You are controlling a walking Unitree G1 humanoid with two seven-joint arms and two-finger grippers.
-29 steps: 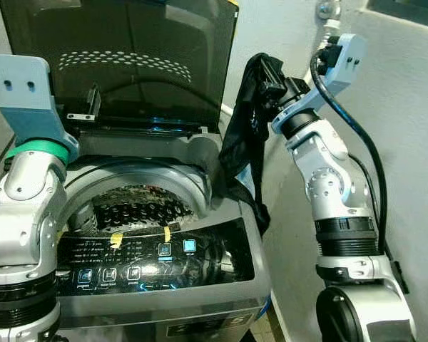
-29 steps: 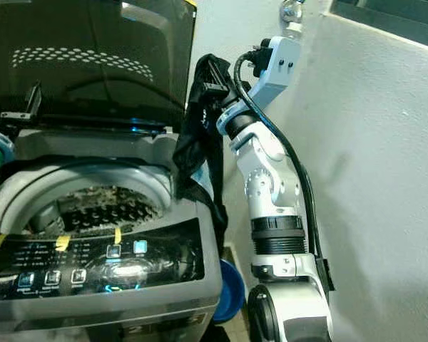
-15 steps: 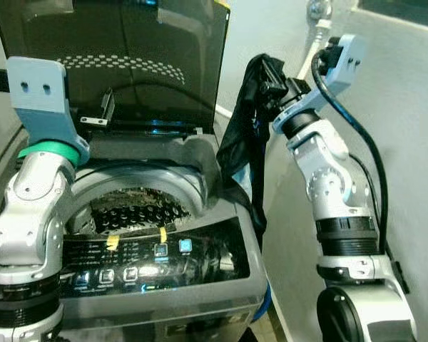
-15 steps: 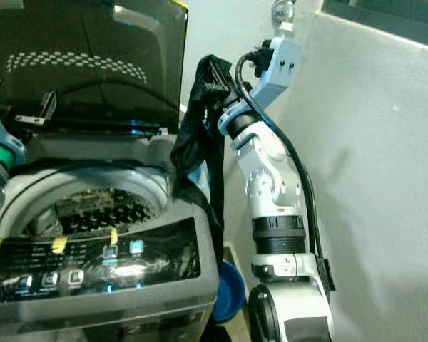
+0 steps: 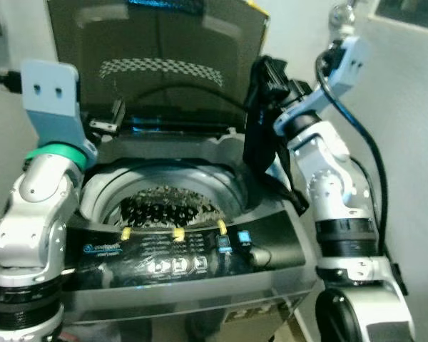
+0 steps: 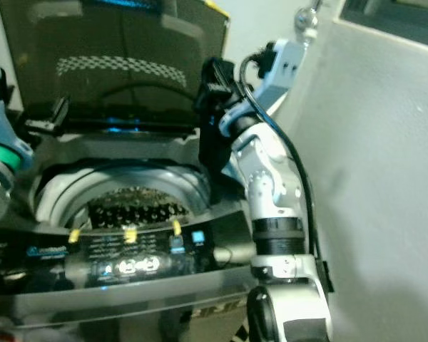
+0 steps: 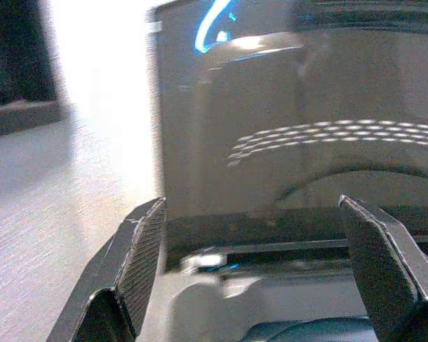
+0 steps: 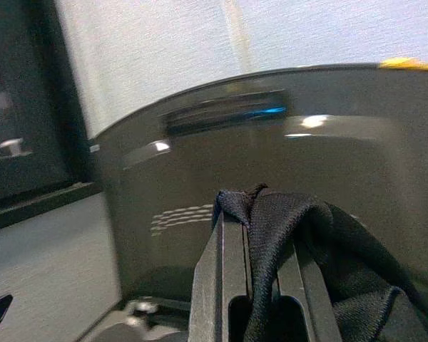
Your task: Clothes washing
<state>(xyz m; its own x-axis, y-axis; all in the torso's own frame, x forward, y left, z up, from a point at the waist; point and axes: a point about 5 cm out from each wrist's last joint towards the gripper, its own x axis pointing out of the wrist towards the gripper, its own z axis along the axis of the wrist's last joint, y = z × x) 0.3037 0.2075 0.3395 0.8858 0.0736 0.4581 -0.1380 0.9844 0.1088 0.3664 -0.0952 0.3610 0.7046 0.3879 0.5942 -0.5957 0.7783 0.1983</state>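
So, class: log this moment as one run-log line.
right hand: shut on black garment | washer lid: up | left hand: open

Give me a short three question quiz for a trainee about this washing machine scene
1. True or false: the washing machine lid is raised.
2. What does the right gripper hold? A) black garment B) white towel C) bottle
3. Are the left gripper fingers open or shut?

Key:
1. True.
2. A, the black garment, hanging by the machine's right rim.
3. Open, holding nothing.
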